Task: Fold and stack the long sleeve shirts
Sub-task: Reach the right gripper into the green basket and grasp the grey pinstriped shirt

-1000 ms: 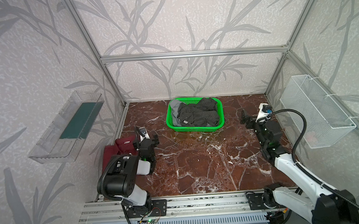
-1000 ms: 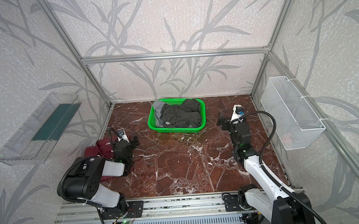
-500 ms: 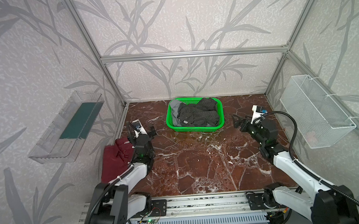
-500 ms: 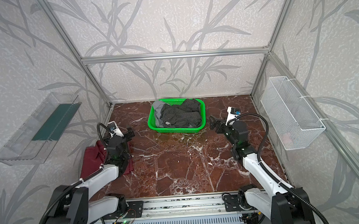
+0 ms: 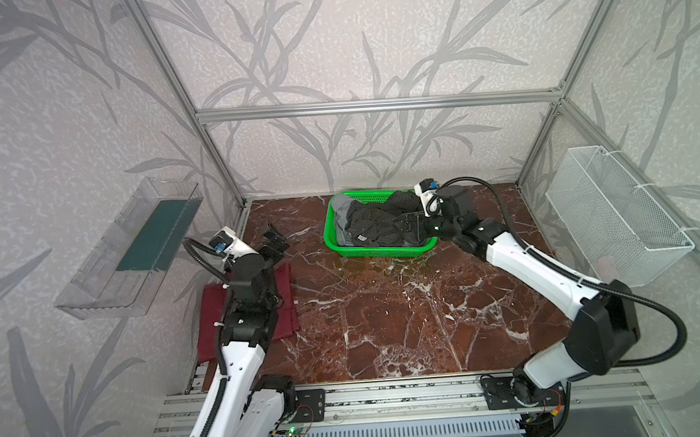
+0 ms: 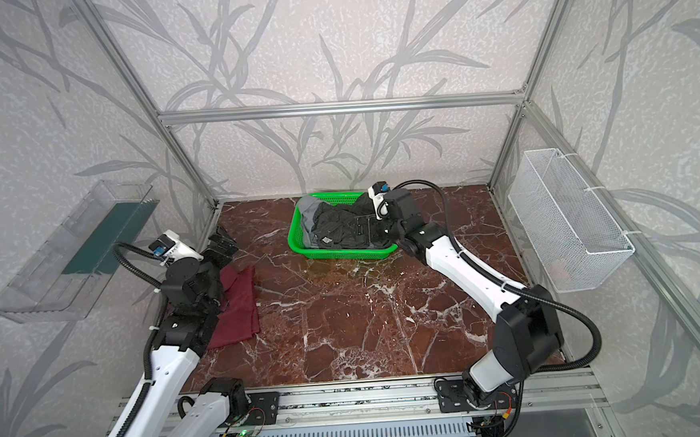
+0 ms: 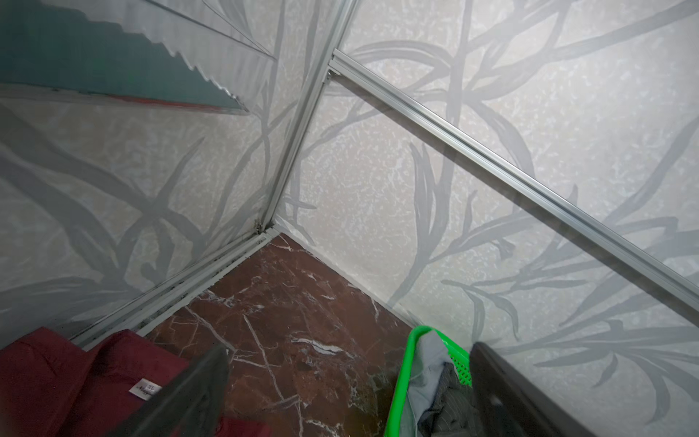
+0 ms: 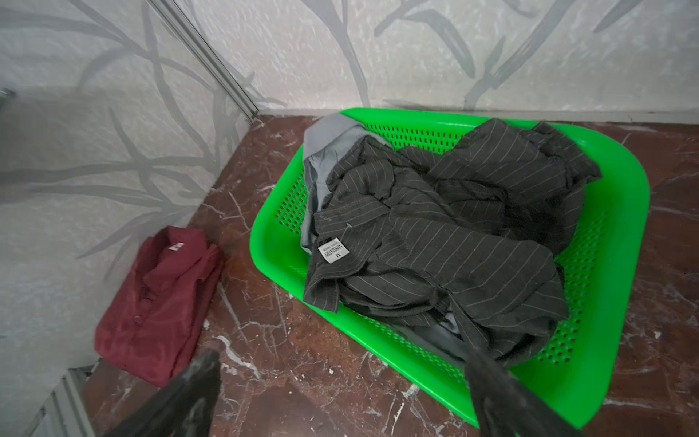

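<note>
The charcoal pinstriped shirt (image 5: 374, 226) (image 6: 336, 228) (image 8: 454, 227) lies crumpled in a green basket (image 5: 377, 252) (image 6: 342, 254) (image 8: 624, 265) at the back middle, on top of a pale grey garment (image 8: 325, 140). The maroon shirt (image 5: 286, 286) (image 6: 241, 301) (image 8: 159, 302) (image 7: 75, 378) lies folded on the table's left side, partly under the left arm. My left gripper (image 5: 274, 238) (image 6: 221, 248) (image 7: 348, 352) hangs open above the table just beyond the maroon shirt. My right gripper (image 5: 409, 224) (image 6: 361, 227) (image 8: 340, 357) is open at the basket's right end, holding nothing.
A white wire basket (image 5: 614, 216) hangs on the right wall. On the left wall is a clear plastic shelf (image 5: 133, 249). Aluminium frame posts stand at the back corners. Bare marble table (image 5: 408, 307) spreads between the two arms.
The left arm has stretched out over the maroon shirt, carrying its gripper toward the back. The right gripper has swung left to the basket. Both stayed open.
</note>
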Robot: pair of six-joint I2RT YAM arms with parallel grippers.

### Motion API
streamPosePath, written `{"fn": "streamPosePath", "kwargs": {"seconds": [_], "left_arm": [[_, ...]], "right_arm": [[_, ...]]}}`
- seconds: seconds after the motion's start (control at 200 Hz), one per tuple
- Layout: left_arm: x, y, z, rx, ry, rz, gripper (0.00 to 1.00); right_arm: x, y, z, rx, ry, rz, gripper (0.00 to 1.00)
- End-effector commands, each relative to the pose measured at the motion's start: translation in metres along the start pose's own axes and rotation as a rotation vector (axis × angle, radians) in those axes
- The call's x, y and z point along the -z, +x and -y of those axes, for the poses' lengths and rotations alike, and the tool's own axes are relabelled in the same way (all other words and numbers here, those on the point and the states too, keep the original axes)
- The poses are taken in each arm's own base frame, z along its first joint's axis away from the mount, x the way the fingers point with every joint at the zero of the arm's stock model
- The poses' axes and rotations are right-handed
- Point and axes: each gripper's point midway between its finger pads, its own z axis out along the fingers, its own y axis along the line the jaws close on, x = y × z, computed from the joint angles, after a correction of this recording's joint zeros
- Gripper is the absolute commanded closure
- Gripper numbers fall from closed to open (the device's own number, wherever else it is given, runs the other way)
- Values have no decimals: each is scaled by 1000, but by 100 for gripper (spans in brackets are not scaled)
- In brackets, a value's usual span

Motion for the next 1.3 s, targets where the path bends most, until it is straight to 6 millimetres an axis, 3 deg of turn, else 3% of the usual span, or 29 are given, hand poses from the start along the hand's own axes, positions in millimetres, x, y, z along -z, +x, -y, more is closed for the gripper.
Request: {"fn": "streamPosePath", "kwargs": {"seconds": [0.0,0.165,0.37,0.485,0.585,0.67,0.74,0.81,1.015,1.14,1.295], "left_arm": [[9,39,5,-62,37,-247,1],[17,66,0,-143,11,-414,1],[20,83,-15,-179,-27,-433,1],[20,86,-12,-171,-16,-452,1],[20,92,-10,-157,-8,-475,1],[19,99,-7,-150,9,-502,1],[17,101,-6,-153,6,-522,1],[16,104,-7,-157,-2,-541,1],[16,106,-5,-155,4,-557,1],[16,106,-5,-155,4,-556,1],[16,103,-4,-154,9,-548,1]], "right_arm": [[-19,26,19,34,116,-165,0],[-62,31,44,91,252,-272,0],[-101,28,64,133,336,-308,2],[-125,33,74,148,362,-336,3],[-140,40,75,153,350,-397,10],[-151,44,73,158,327,-425,23],[-157,45,69,154,301,-441,44],[-154,40,62,151,273,-443,63],[-132,14,26,143,146,-396,100],[-96,-21,-6,176,81,-324,100],[-19,-83,-65,294,18,-152,100]]}}
